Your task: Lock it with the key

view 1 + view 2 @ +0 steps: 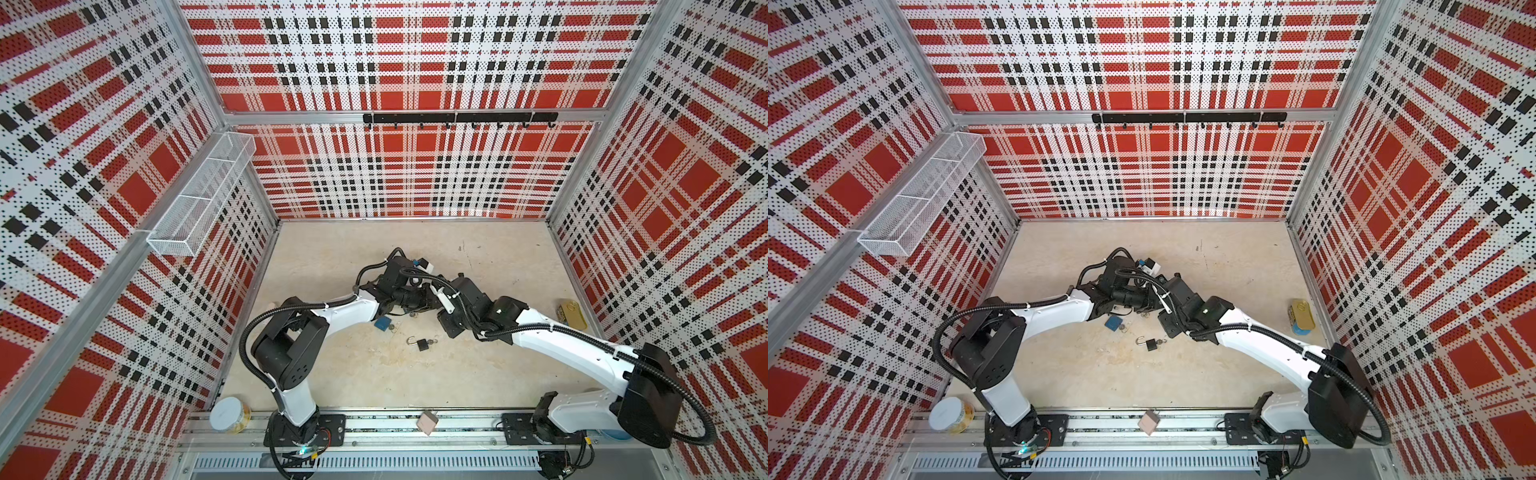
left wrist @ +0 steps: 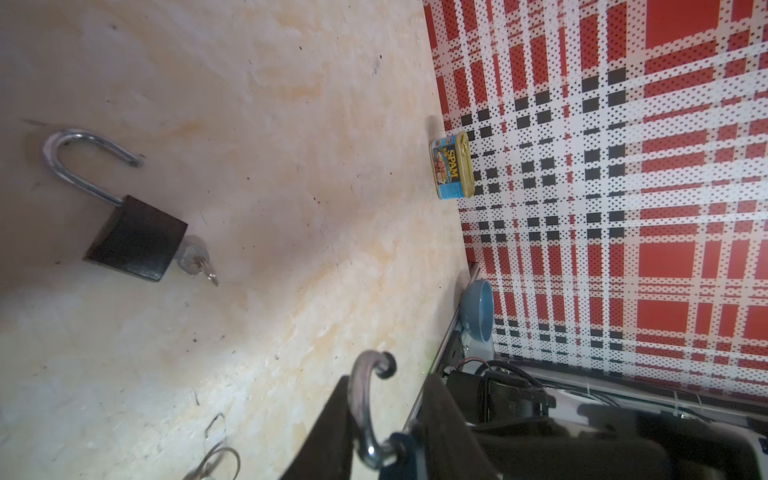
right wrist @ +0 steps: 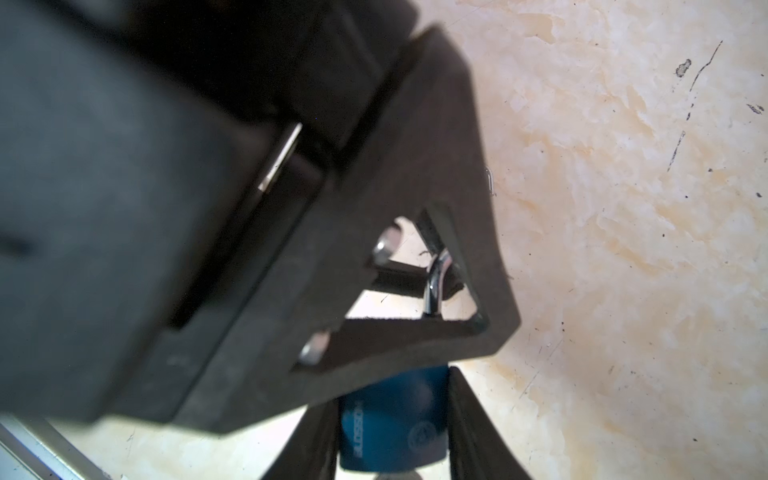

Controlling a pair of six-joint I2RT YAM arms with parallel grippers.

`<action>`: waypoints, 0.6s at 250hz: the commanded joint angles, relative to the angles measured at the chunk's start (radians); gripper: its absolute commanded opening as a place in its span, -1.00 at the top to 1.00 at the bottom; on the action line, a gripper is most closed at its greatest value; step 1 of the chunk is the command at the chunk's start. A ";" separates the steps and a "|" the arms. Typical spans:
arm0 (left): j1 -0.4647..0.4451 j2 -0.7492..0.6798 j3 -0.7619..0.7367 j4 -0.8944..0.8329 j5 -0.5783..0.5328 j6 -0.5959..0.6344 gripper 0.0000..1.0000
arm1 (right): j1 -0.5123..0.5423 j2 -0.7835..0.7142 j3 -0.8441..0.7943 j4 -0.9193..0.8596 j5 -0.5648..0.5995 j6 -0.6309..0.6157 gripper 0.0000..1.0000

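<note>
My right gripper [image 3: 395, 399] is shut on the body of a blue padlock [image 3: 390, 424], held above the table. Its silver shackle [image 2: 359, 399] stands open between the jaws of my left gripper [image 2: 388, 411]. The shackle rests against one finger, and a gap shows on the other side. In both top views the crowded wrists hide this padlock. A bit of silver shows at its base; I cannot tell whether it is the key. A black padlock [image 1: 422, 343] lies open on the table with a key [image 2: 195, 257] in its base.
Another blue padlock [image 1: 381, 323] with a key ring [image 1: 392, 329] lies under the left forearm. A SPAM can [image 1: 571, 316] stands by the right wall and a blue bowl [image 2: 478, 311] near the front right corner. A jar [image 1: 228, 414] and a pink block [image 1: 428, 422] sit on the front rail.
</note>
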 commanded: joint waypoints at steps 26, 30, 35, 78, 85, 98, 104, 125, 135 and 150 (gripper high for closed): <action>-0.015 0.014 0.035 0.034 0.025 -0.008 0.44 | 0.008 -0.031 0.022 0.051 0.011 -0.004 0.42; -0.016 0.015 0.036 0.033 0.026 -0.008 0.45 | 0.008 -0.032 0.022 0.051 0.011 -0.003 0.42; -0.016 0.016 0.036 0.033 0.028 -0.007 0.46 | 0.008 -0.033 0.022 0.052 0.012 -0.004 0.42; -0.018 0.016 0.038 0.034 0.028 -0.008 0.54 | 0.007 -0.036 0.020 0.050 0.011 -0.001 0.42; -0.018 0.016 0.038 0.034 0.026 -0.008 0.57 | 0.008 -0.038 0.020 0.050 0.011 -0.002 0.42; -0.018 0.016 0.038 0.034 0.027 -0.008 0.63 | 0.008 -0.041 0.020 0.048 0.012 0.000 0.42; -0.017 0.016 0.037 0.034 0.026 -0.008 0.65 | 0.008 -0.041 0.020 0.048 0.012 -0.001 0.42; -0.017 0.016 0.037 0.034 0.027 -0.008 0.75 | 0.008 -0.041 0.020 0.046 0.012 0.000 0.42; -0.017 0.016 0.036 0.034 0.026 -0.008 0.77 | 0.008 -0.044 0.019 0.048 0.011 0.000 0.42; -0.018 0.015 0.035 0.034 0.026 -0.008 0.81 | 0.008 -0.044 0.018 0.048 0.012 0.000 0.42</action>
